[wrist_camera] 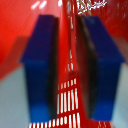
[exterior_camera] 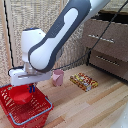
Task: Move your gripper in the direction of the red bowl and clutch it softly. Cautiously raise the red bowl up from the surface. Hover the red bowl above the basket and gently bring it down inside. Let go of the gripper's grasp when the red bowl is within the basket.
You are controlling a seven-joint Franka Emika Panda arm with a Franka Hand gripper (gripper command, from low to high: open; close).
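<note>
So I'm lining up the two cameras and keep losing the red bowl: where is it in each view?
Exterior view: the red bowl sits low inside the basket, at the exterior view's lower left, under the gripper.
Wrist view: the bowl's thin red wall runs between the two blue fingers, very close and blurred.
Shared landmark: the basket's lattice, seen in both views.

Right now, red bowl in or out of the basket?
In: glossy red plastic bowl sits within the red lattice basket, under the claw.
</note>
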